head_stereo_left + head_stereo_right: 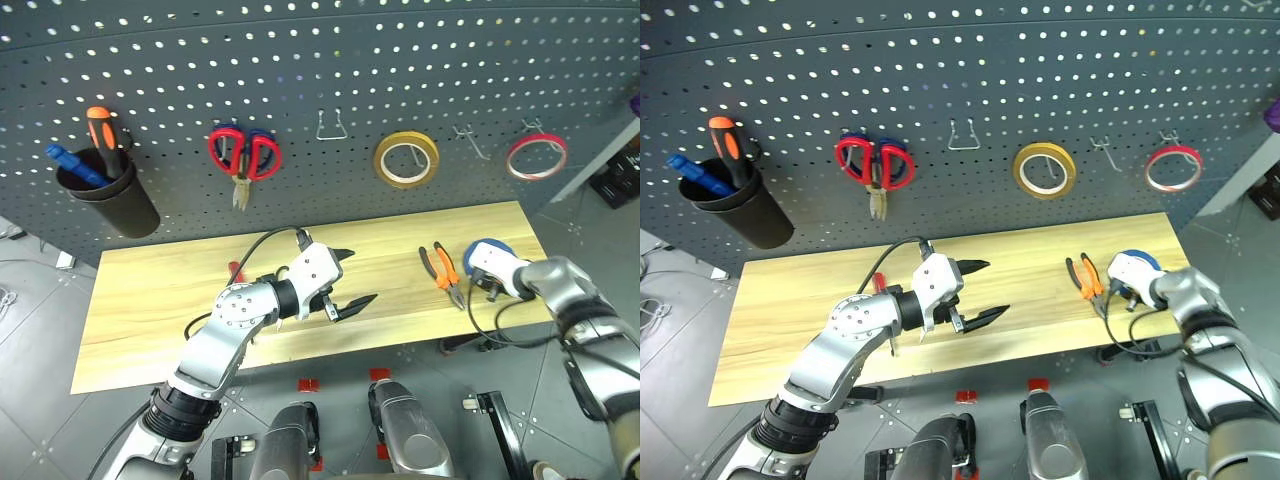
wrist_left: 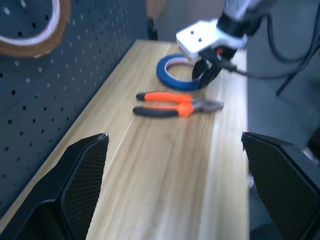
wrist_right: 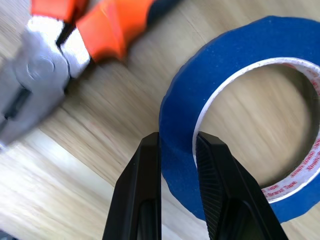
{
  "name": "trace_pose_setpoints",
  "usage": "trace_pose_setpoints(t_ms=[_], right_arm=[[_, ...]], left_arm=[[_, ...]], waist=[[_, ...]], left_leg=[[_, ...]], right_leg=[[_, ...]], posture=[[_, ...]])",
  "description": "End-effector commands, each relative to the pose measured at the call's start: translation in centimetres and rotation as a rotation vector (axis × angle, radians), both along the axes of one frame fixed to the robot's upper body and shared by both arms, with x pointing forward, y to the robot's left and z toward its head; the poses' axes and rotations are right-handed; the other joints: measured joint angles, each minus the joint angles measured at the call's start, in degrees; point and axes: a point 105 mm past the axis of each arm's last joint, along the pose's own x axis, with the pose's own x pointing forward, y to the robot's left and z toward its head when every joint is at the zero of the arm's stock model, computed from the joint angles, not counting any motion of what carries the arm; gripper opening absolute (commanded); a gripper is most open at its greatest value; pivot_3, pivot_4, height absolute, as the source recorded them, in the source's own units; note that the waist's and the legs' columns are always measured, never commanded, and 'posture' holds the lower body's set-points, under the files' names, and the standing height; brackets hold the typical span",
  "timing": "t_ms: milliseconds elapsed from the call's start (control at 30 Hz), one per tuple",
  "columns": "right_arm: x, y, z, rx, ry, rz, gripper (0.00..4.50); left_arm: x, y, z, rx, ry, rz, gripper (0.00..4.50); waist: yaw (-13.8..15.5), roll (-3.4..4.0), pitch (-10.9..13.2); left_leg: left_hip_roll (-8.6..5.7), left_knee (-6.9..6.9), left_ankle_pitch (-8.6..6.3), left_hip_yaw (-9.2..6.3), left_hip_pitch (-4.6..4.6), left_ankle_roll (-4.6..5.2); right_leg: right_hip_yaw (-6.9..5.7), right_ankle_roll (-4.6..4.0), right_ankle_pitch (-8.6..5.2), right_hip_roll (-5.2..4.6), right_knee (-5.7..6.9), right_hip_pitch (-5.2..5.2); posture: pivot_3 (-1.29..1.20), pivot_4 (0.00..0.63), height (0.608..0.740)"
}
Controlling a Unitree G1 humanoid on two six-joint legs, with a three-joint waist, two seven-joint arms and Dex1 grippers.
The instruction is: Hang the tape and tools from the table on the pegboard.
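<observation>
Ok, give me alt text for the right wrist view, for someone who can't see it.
The right hand has its two black fingers shut on the rim of a flat blue ring of tape, one finger outside, one inside. The ring lies on a light wooden table, orange-and-black-handled pliers beside it.

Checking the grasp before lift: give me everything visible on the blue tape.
The blue tape is a thin flat ring with a wide hole, blue outside, with a pale inner liner carrying small red print. It lies flat on the wooden table near its right end, just right of the orange-and-black pliers, apart from them. The right gripper is shut on its wall, one black finger outside the band and the other inside the hole. It looks intact and has not been lifted.
</observation>
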Motion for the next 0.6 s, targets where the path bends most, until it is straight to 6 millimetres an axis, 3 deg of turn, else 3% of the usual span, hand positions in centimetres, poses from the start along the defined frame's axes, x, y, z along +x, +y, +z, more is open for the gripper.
trace_pose_setpoints(t_ms=[33, 167, 233, 333, 433, 600], right_arm=[[-0.4, 0.4, 3.8, 0.031, -0.218, 0.018, 0.67], [-3.3, 4.1, 7.3, 0.059, -0.546, 0.032, 0.67], [-4.8, 6.7, 8.5, 0.068, -0.671, 0.072, 0.67], [-6.2, 10.4, 12.1, 0.101, -0.906, 0.133, 0.67], [-5.4, 11.6, 15.1, 0.145, -1.033, 0.158, 0.67], [-1.7, 12.1, 16.8, 0.243, -1.034, 0.19, 0.67]], left_arm=[[-0.7, -0.2, 2.6, -0.097, -0.051, -0.032, 4.5], [-0.6, -0.3, 4.4, -0.196, -0.045, -0.034, 4.5], [-0.6, -0.4, 5.3, -0.23, -0.048, -0.046, 4.5], [-0.7, -0.5, 7.0, -0.288, -0.053, -0.073, 4.5], [-0.6, -0.6, 8.0, -0.305, -0.059, -0.084, 4.5], [-0.2, -0.4, 8.1, -0.292, -0.066, -0.071, 4.5]], waist=[[0.05, 0.03, -0.02], [-0.46, 0.13, -0.12], [-1.14, 0.16, -0.13], [-1.38, 0.14, -0.12], [-1.74, 0.13, -0.12], [-2.43, 0.1, -0.14]], left_leg=[[0.0, 0.0, 0.0, 0.04, -0.12, 0.0], [0.2, -0.03, 0.02, 0.21, -0.68, -0.03], [0.35, -0.03, 0.01, 0.32, -0.68, -0.05], [0.33, 0.02, 0.03, 0.51, -0.45, -0.08], [0.32, 0.06, 0.08, 0.59, -0.26, -0.15], [0.42, 0.06, 0.28, 0.61, -0.15, 0.0]], right_leg=[[0.04, 0.01, 0.01, 0.0, 0.02, -0.16], [0.06, 0.04, 0.03, 0.14, 0.21, -0.82], [0.11, 0.05, 0.04, 0.26, 0.27, -0.86], [0.32, 0.07, 0.03, 0.26, 0.62, -0.89], [0.41, 0.21, 0.12, 0.27, 0.78, -0.84], [0.47, 0.09, 0.45, 0.46, 0.74, -0.77]], posture=[[-0.35, 0.273, 0.74], [-0.38, 0.274, 0.74], [-0.39, 0.275, 0.74], [-0.4, 0.277, 0.74], [-0.4, 0.275, 0.74], [-0.39, 0.27, 0.74]])
